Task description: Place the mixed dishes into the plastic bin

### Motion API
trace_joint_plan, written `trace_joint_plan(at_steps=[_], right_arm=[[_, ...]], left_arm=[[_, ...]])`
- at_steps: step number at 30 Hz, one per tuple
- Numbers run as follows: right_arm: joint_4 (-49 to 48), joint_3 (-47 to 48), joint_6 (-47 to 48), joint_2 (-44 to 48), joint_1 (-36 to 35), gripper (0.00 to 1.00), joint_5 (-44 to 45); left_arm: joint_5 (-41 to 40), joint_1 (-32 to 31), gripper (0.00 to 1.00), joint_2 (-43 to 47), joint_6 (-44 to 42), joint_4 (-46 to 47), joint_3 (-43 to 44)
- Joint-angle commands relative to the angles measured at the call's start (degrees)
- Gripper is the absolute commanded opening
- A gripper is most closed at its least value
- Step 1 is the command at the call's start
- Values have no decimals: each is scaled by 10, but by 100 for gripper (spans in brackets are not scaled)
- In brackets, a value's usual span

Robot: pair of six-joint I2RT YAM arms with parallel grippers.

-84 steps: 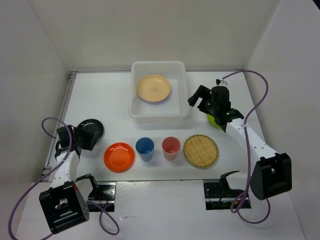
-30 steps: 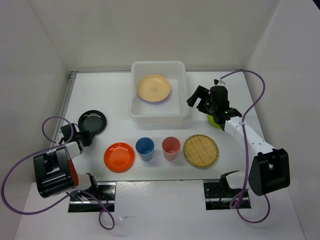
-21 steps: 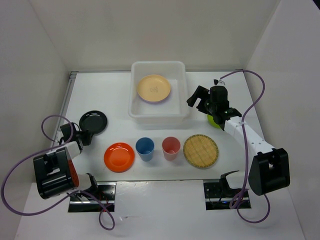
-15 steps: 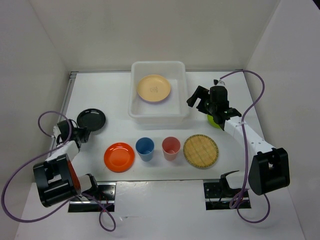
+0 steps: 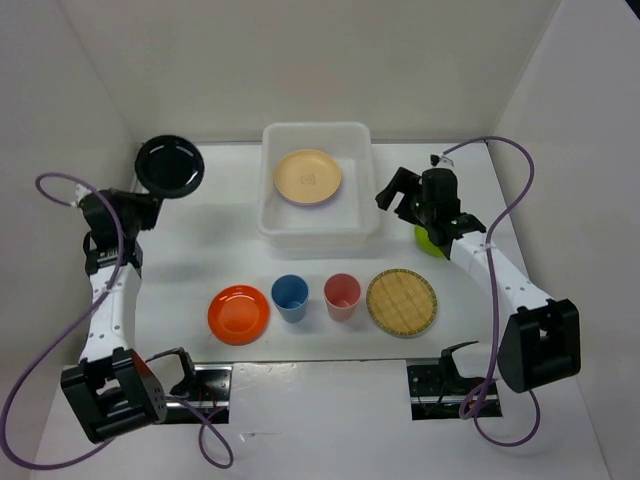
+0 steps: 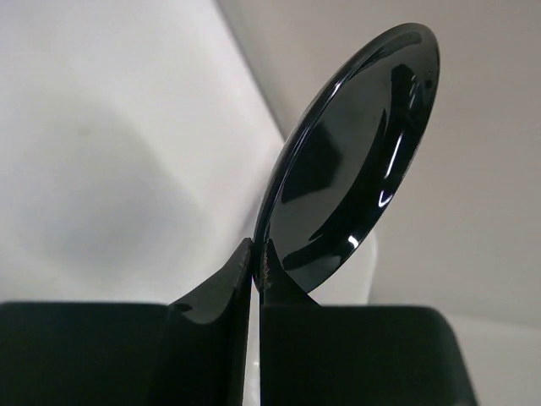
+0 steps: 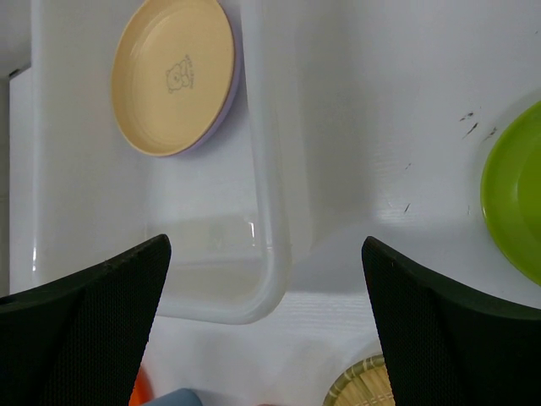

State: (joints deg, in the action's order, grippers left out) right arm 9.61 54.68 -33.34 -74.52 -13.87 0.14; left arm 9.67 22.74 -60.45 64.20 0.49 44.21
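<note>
We list first the black plate (image 5: 169,166): a second ago it lay flat on the table (image 5: 200,250) at the left, and now it is lifted clear and held roughly level near the far-left corner, well left of the plastic bin (image 5: 316,128). The left gripper (image 6: 256,258) has its jaws closed hard on the plate's rim. We judge that the pick is done and that the carry across to the bin comes next. The right gripper (image 7: 266,244) has not moved. Its jaws are wide apart and hold nothing, and it hangs over the bin's near-right corner, beside the lime green plate (image 5: 428,240). In the bin we count the pale yellow plate (image 5: 308,176), with a purple plate (image 7: 237,85) showing as a thin edge beneath it. Left on the table in a near row are the orange plate (image 5: 238,313), the blue cup (image 5: 290,297), the pink-red cup (image 5: 342,295) and the woven disc (image 5: 401,301). By our count two dishes are stowed, one is in transit and five are outstanding.
</note>
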Motion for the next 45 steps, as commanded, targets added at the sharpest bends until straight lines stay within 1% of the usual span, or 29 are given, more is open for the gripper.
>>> trace_joint_plan(at_steps=[1,4,5,6,7,8,9,10,11,12,13,14,16,17,18,19,23,25,27,30,33,37,40,42,45], right_arm=[[-19,14,-3,48,4,98,23],[-19,6,-9,73,4,98,32],[-13,6,-9,81,4,98,42],[-6,6,-9,81,4,98,54],[5,6,-9,87,4,98,54],[5,6,-9,87,4,98,63],[12,6,-9,93,4,98,70],[12,6,-9,100,9,98,70],[19,6,-9,100,9,98,70],[19,6,-9,107,9,98,70],[19,6,-15,112,9,98,75],[25,6,-15,112,9,98,75],[31,6,-15,128,9,98,82],[37,6,-20,133,15,98,82],[37,1,-20,139,15,98,87],[43,1,-20,144,15,98,93],[54,1,-20,157,20,98,99],[60,1,-15,157,26,98,99],[60,-4,-15,157,26,98,99],[60,-4,-15,157,31,98,94],[54,-4,-15,157,31,98,94],[54,-4,-15,157,31,98,94],[54,-4,-15,157,31,98,94],[54,-10,-15,157,37,98,94],[54,-15,-15,152,37,98,94]], left_arm=[[89,-57,0,-41,-34,38,96],[108,-106,0,-105,-48,38,163],[108,-141,0,-120,-48,38,180],[102,-159,0,-154,-66,33,199],[102,-175,0,-174,-74,22,243],[107,-203,0,-221,-79,17,266],[128,-216,0,-249,-88,17,291],[139,-228,0,-279,-94,-6,319],[146,-253,0,-342,-101,-20,386],[151,-266,0,-373,-118,-37,421],[151,-277,0,-402,-125,-63,452],[142,-297,0,-450,-125,-71,500],[130,-314,0,-490,-130,-84,539],[125,-322,0,-531,-137,-91,559],[125,-338,0,-550,-142,-114,603],[114,-345,0,-583,-152,-124,621],[76,-366,0,-621,-159,-137,656],[63,-372,0,-647,-174,-161,678],[15,-377,0,-683,-186,-202,726],[10,-382,0,-702,-186,-208,739],[-18,-382,0,-719,-186,-221,746],[-51,-382,0,-724,-186,-233,746],[-56,-382,0,-730,-191,-240,751],[-62,-382,2,-730,-191,-240,751],[-67,-382,12,-730,-191,-240,751]])
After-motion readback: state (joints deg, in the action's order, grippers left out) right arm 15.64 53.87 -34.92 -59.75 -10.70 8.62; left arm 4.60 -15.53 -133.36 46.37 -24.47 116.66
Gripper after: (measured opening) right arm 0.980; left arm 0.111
